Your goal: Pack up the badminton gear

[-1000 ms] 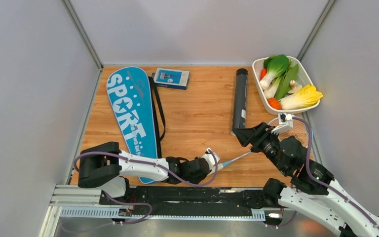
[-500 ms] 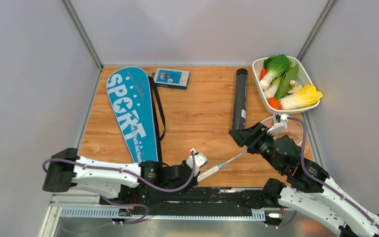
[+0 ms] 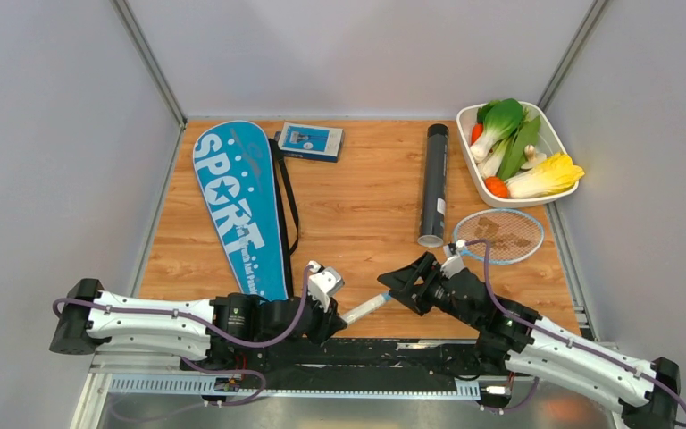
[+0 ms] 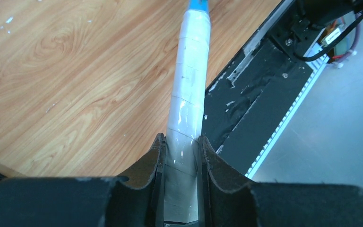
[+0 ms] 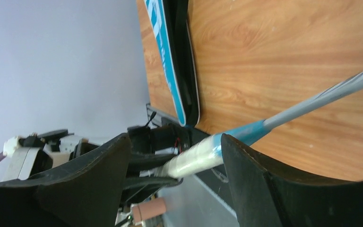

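A light-blue-framed racket is held up by its handle at the right, its head (image 3: 498,235) by the tray and its white handle (image 3: 363,309) at the near edge. My left gripper (image 3: 329,313) is shut on the handle's end, seen clamped between the jaws in the left wrist view (image 4: 189,94). My right gripper (image 3: 393,291) is wide open, straddling the handle's top (image 5: 194,161) without touching it. The long black tube (image 3: 433,183) lies behind it. The blue "SPORT" cover (image 3: 237,210) lies at the left. I see one racket only and no shuttlecocks.
A small blue box (image 3: 308,140) lies at the back by the cover. A white tray (image 3: 556,136) of vegetables stands at the back right. The black rail (image 3: 366,353) runs along the table's near edge, under the handle. Grey walls close in both sides.
My left gripper has lifted the racket by its handle. My right gripper has moved left from the tube's end to the handle, uncovering the racket head.
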Controlling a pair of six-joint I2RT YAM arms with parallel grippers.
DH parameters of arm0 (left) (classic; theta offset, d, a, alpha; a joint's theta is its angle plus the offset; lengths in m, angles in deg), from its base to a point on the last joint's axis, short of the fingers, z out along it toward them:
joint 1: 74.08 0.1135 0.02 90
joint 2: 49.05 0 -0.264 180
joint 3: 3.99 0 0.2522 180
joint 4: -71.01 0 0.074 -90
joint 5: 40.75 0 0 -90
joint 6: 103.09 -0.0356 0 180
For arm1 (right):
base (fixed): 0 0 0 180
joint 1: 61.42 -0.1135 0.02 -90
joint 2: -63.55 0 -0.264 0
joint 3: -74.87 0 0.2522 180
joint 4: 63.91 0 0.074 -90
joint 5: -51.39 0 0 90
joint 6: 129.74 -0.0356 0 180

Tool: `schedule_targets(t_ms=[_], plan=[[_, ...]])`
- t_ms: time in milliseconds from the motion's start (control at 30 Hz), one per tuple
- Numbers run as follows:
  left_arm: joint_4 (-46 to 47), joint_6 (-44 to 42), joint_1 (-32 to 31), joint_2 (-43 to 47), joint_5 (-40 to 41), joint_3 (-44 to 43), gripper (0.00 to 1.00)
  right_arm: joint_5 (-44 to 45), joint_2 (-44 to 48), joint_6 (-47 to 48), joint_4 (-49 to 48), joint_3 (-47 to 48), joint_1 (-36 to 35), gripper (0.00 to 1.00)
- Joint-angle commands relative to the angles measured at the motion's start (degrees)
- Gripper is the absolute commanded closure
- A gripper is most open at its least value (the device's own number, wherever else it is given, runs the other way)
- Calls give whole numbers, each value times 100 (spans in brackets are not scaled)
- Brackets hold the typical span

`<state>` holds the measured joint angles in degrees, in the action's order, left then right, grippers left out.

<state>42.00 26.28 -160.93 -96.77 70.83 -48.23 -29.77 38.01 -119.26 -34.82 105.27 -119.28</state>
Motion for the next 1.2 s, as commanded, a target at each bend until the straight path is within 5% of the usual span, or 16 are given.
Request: schedule_targets(t_ms=[0, 400, 933, 1167], plan=[[817, 321, 81, -98, 660, -92, 100, 281, -159, -944, -381, -174, -762, 23], [805, 320, 88, -315, 700, -196, 100, 1080, -870, -1909, 1087, 583, -1622, 25], [1395, 249, 89, -5, 80, 44, 100, 2329, -596, -2243, -24, 76, -1726, 38], [1720, 194, 85, 215, -193, 192, 100, 2527, -623, -2376, 0, 124, -1984, 74]])
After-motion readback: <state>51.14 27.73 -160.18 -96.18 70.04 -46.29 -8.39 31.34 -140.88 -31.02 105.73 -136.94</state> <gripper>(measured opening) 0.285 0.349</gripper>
